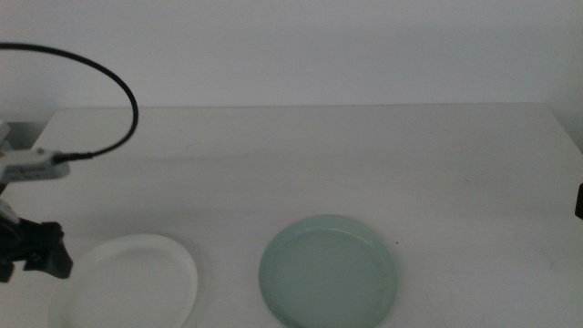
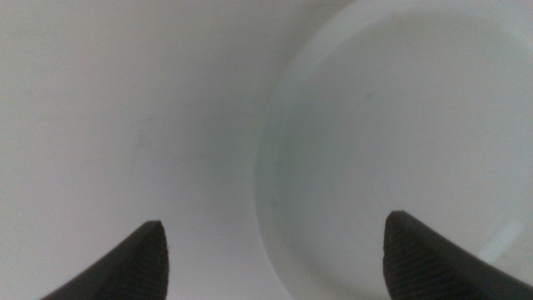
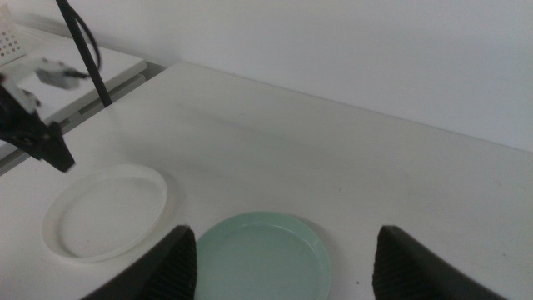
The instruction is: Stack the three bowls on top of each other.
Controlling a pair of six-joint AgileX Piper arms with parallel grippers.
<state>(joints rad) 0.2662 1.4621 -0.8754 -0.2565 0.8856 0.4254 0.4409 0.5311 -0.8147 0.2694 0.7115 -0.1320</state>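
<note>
The white bowl [image 1: 127, 281] is seen nearest the middle camera, at the table's front edge, with the left gripper [image 1: 35, 251] held at its outer left rim. In the left wrist view the two dark jaws of that gripper [image 2: 271, 254] are spread wide apart with nothing between them but bare table and the bowl's rim; the white bowl [image 2: 400, 150] fills the space just ahead of one jaw, and whether a jaw touches the rim cannot be told. A black cable [image 1: 109, 82] is looped above the left arm.

Beside the white bowl, on the side away from the left gripper, the pale mint green bowl [image 1: 328, 271] is set flat on the table [image 1: 319, 164], near the white one but not touching it.

The right gripper [image 3: 283, 258] is held back from the bowls and raised, its jaws parted and empty; only a dark sliver of that arm is seen at the right edge of the middle view. Below and ahead of its jaws lies the mint green bowl [image 3: 258, 258], and beyond that the white bowl [image 3: 104, 210] with the left gripper [image 3: 46, 142] at its far rim. Only these two bowls are shown, and neither is stacked.
</note>
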